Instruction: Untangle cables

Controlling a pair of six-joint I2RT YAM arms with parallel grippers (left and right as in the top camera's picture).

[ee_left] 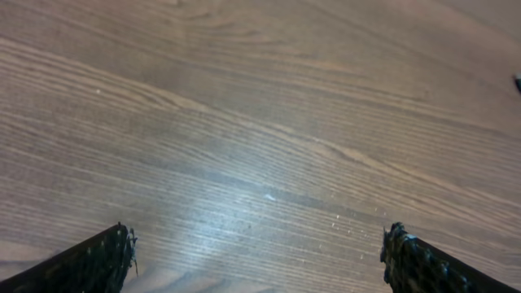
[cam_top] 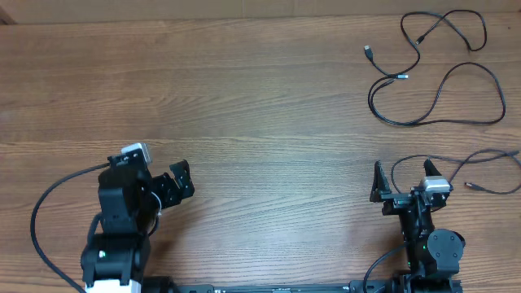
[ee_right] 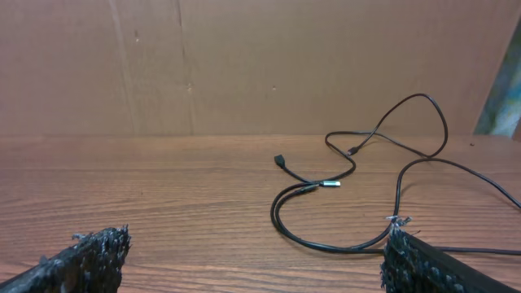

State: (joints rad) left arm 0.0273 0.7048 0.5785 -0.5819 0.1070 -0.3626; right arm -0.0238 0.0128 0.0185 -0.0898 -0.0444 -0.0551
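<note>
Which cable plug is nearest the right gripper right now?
The lone silver-tipped plug lying just right of the right gripper; the other three plugs sit in the looped cables farther away.

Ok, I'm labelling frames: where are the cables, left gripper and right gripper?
cables (ee_right: 324,185), right wrist view, on a silver-tipped plug.
left gripper (ee_left: 259,242), left wrist view, midway between fingertips.
right gripper (ee_right: 256,238), right wrist view, midway between fingertips.

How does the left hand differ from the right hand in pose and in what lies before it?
The left hand tilts down toward the table; the right hand points level across it. Before the left hand lies bare wood; before the right hand lie the cables, loose and apart from it. Both hands are open and hold nothing.
</note>
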